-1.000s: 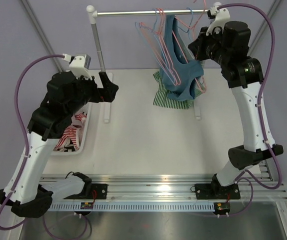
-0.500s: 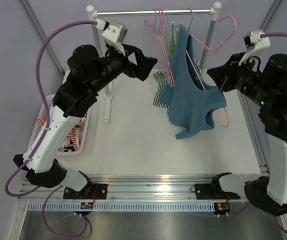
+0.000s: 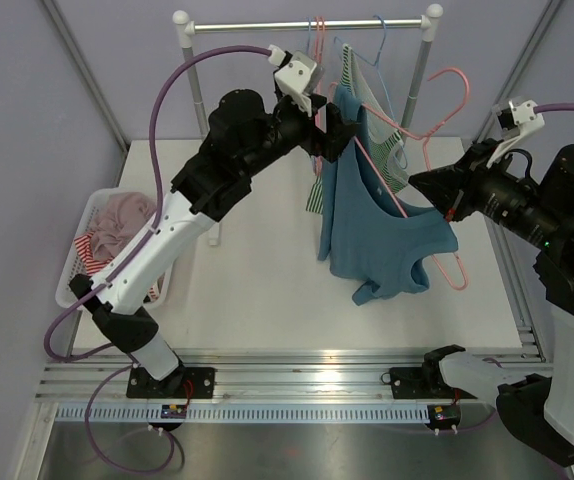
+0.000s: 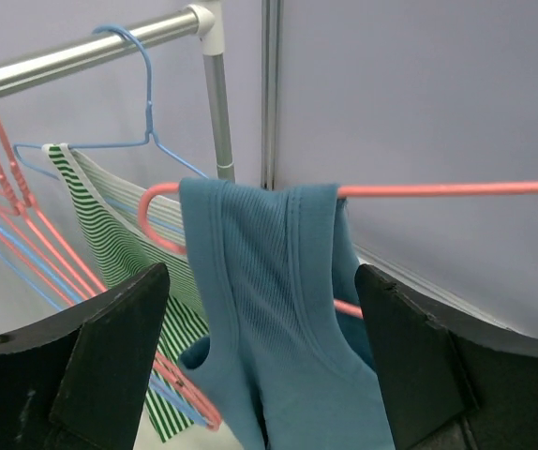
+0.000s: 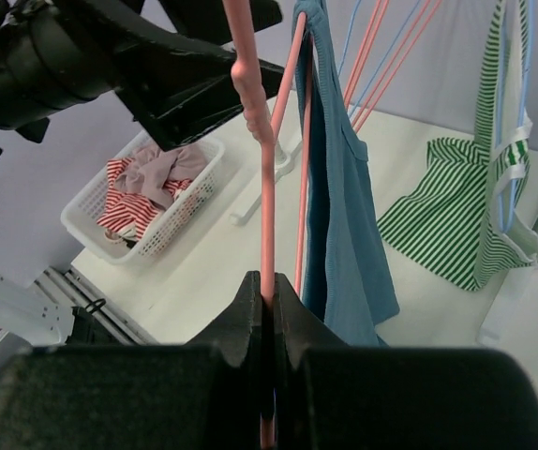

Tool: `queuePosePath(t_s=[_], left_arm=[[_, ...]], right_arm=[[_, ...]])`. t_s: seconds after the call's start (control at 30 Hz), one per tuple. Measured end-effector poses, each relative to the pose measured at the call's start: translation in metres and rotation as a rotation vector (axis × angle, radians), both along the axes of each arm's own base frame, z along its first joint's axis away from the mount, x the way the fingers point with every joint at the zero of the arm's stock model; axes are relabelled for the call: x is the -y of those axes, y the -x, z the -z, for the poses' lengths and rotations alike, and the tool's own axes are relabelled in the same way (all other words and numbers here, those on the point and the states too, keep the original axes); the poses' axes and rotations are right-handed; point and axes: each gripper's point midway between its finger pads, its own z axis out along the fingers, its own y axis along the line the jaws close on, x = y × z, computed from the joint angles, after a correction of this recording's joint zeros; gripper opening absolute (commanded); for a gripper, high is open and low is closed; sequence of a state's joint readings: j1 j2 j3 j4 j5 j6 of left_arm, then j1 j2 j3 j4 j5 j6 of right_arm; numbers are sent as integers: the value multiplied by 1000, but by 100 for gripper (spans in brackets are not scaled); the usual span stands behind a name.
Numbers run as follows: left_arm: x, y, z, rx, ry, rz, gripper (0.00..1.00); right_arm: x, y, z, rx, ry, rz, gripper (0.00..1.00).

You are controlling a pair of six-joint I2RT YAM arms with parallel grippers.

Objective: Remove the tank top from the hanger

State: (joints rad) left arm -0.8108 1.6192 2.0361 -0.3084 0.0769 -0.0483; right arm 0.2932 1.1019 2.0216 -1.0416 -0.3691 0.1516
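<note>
Overhead, the tank top (image 3: pixel 377 235) is seen off the rail (image 3: pixel 267 24), not yet freed. At the left wrist, the left gripper (image 4: pixel 261 300) is spread wide, empty, around 1 strap (image 4: pixel 250 234); at the right, the right gripper (image 5: pixel 267 295) is clamped on the hanger (image 5: pixel 266 206).

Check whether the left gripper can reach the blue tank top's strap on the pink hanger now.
Probably yes: the left gripper is open, and the strap over the pink hanger lies straight ahead between its fingers, nothing blocking. The right gripper clamps the hanger.
</note>
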Motion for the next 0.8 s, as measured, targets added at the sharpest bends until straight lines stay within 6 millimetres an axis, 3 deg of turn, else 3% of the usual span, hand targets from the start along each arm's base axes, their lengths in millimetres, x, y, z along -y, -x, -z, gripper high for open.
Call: queuePosePath(t_s=[0.07, 0.17, 0.2, 0.3, 0.37, 0.43, 0.63, 0.8], left_arm=[[6, -6, 9, -9, -18, -2, 79], [13, -13, 23, -26, -40, -4, 49], [14, -16, 26, -30, -47, -8, 34], [15, -21, 32, -32, -64, -23, 14], [14, -22, 32, -30, -66, -32, 11], [13, -23, 32, -27, -68, -42, 0], [-7, -40, 46, -66, -103, -196, 0], [-66, -57, 54, -129, -141, -480, 0]], right_arm=[[-3, 1, 3, -12, -2, -18, 0], [-6, 0, 8, -29, -2, -36, 0], [-7, 0, 10, -34, -1, -36, 0], [-7, -3, 15, -47, 3, -36, 0], [-8, -5, 17, -51, 4, -35, 0], [-9, -8, 19, -50, 5, -35, 0], [-15, -16, 36, -52, 38, -77, 0], [-25, -9, 56, -36, 75, -174, 0]])
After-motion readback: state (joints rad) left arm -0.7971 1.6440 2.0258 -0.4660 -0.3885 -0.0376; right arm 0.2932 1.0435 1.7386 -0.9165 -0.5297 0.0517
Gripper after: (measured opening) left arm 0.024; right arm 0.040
